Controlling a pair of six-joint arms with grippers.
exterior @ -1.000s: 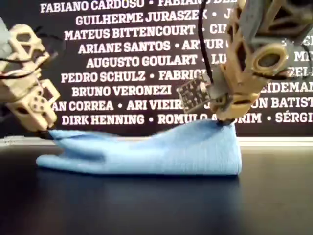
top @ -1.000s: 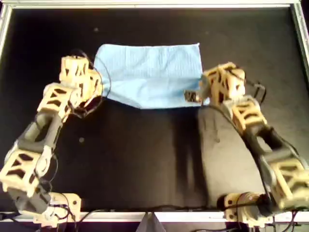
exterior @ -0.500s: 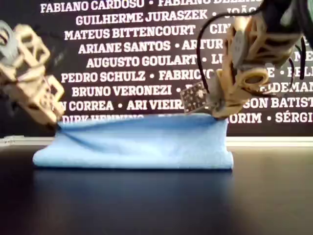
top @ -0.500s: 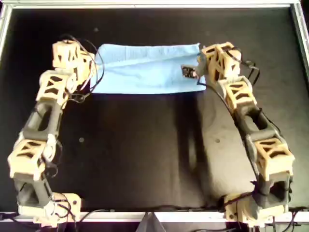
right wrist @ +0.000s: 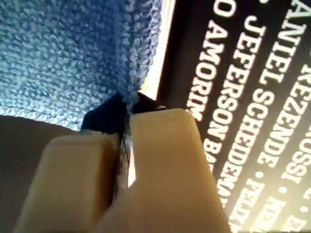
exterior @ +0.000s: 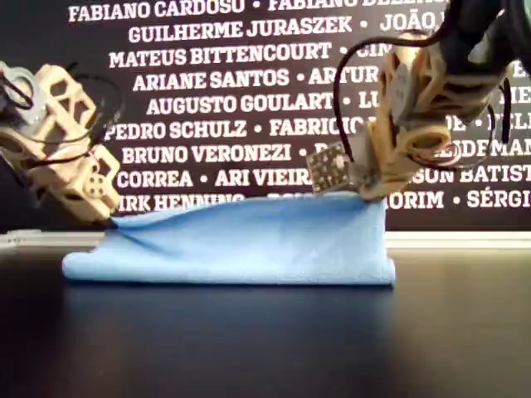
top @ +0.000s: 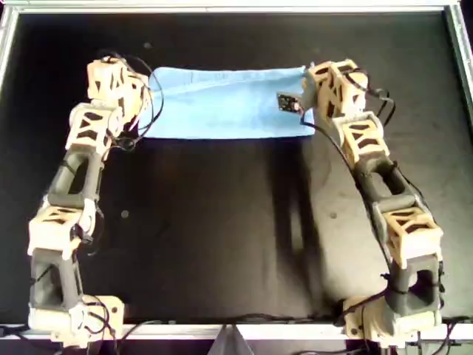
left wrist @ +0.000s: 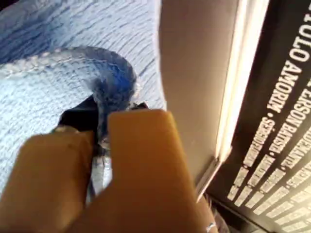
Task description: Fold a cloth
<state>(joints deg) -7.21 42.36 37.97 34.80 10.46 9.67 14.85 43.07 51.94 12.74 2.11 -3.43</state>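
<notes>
The light-blue cloth lies doubled over near the far edge of the black table, its fold toward the camera in the exterior view. My left gripper is shut on the cloth's upper-layer corner at the overhead view's left. In the left wrist view the hemmed corner curls out of the left gripper. My right gripper is shut on the other upper corner, seen at the exterior view's right. The right wrist view shows the fabric pinched in the right gripper.
A metal rail frames the black table, close behind the cloth. A dark banner with white names stands beyond the far edge. A small circuit board hangs beside the right wrist. A greyish worn patch marks the mat.
Both grippers carried the cloth's near edge away from the arm bases toward the far rail, laying it over the far half. The cloth now shows as a narrower band.
</notes>
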